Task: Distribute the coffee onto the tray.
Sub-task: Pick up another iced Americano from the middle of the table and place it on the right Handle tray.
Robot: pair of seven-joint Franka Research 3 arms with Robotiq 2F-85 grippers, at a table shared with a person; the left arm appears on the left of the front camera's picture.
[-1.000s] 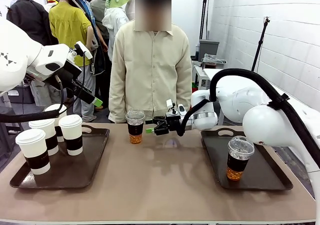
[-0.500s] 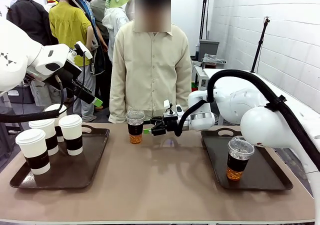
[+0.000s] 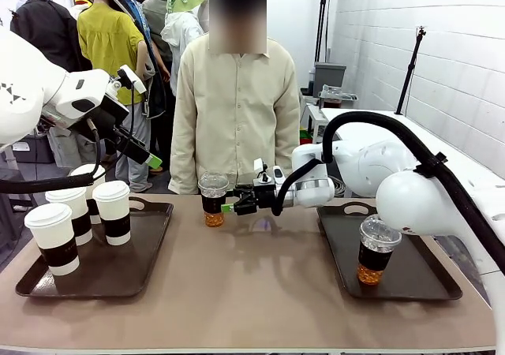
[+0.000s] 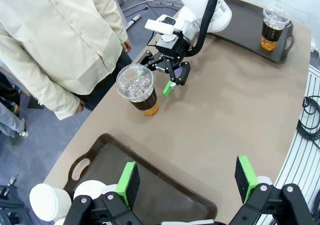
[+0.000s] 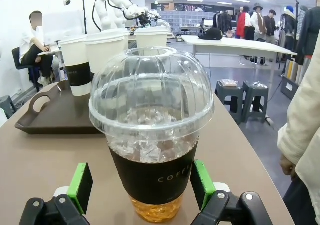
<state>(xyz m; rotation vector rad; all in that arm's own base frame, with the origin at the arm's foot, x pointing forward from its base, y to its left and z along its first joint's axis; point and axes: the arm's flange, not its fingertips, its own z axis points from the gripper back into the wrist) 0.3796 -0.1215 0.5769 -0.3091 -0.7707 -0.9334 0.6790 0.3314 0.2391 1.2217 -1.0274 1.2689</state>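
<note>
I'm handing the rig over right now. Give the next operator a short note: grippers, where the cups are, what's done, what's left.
Right gripper: jaws open, either side of the dome-lidded cup on the bare table near the person, not yet closed on it.
Left gripper: open, empty, raised above the left tray.
Left tray holds the white lidded cups. Right tray holds one clear cup.
Done: one clear cup on the right tray.
Left: grip the table cup and, probably, carry it to the right tray.
</note>
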